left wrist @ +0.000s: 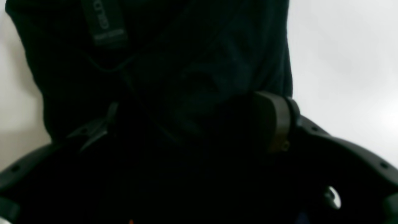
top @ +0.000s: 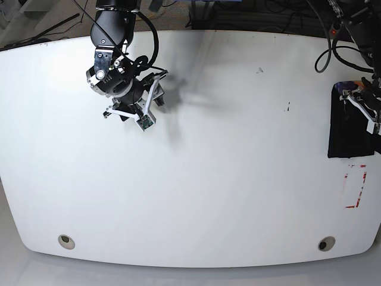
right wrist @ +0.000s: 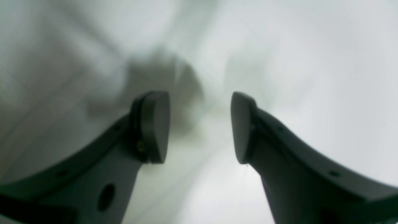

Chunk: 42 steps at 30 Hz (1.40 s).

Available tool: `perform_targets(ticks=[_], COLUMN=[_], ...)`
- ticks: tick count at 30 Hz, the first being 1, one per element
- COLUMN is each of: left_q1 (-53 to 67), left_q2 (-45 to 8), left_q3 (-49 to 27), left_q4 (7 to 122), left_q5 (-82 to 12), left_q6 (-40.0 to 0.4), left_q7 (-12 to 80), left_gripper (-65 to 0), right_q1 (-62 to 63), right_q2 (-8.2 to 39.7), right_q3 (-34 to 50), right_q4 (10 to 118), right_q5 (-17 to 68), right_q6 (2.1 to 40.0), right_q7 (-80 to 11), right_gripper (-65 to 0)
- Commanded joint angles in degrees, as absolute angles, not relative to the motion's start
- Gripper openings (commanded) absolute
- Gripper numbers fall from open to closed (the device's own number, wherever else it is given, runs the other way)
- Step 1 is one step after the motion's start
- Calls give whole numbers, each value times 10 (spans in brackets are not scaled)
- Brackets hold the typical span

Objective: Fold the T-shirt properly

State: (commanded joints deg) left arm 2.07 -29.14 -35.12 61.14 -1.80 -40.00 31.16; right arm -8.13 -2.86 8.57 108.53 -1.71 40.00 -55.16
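Note:
The black T-shirt (top: 348,134) lies as a narrow folded rectangle at the table's right edge. In the left wrist view the T-shirt (left wrist: 186,62) fills most of the frame, with its neck label (left wrist: 105,25) at the top. My left gripper (left wrist: 183,124) is directly over the shirt with its jaws spread wide. One pad (left wrist: 273,121) shows at the cloth's edge and the other finger is mostly lost in the dark cloth. It also shows in the base view (top: 366,107). My right gripper (right wrist: 200,127) is open and empty above the bare table at the far left (top: 156,95).
The white table (top: 226,167) has red tape marks (top: 356,187) just in front of the shirt. Two round holes (top: 65,241) (top: 324,243) sit near the front edge. Cables and dark equipment (top: 250,15) line the back edge.

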Motion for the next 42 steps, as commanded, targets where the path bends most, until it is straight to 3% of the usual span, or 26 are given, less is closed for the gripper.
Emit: perform_targets(ticks=[7,13,18,24,26,31,37,42], left_q1=[17,20,21,22,40,82,175,284], left_q2=[-330,-338,-286,-197,-174,-128,-75,-34], left_q3=[-393,-387,-350,-261,-218,-147,-124,-124], left_q4=[615,700,783,857,873,909,929,996], left_q5=[-18,-18,-17,-15,-15,-15,-15,-14], left_q6=[-400,-400,-400,-400,-365,-280,-217,-203], left_q7=[314,315,312,247,208,124,32,27], left_gripper=[-181,-181,-181,-282,-281,-282,-282,-282], right_q1=[-81,-80,-61,-65,-67,-91,-156,-240], right_q2=[-32,-29,-5,26,36,64,64,61], right_q3=[86,86,86,95,100,138,177,198], right_q4=[1086,1086,1079,1023,977,892,876,898], right_q5=[-17,-22,-22,-23,-23,-22,-16,-6], right_q6=[400,400,400,400,388,314,293,298], right_q7=[-552,-545,-484,-283,-185,-11,39,85], right_gripper=[-358,-358,-358,-358,-358,-354,-355,-354])
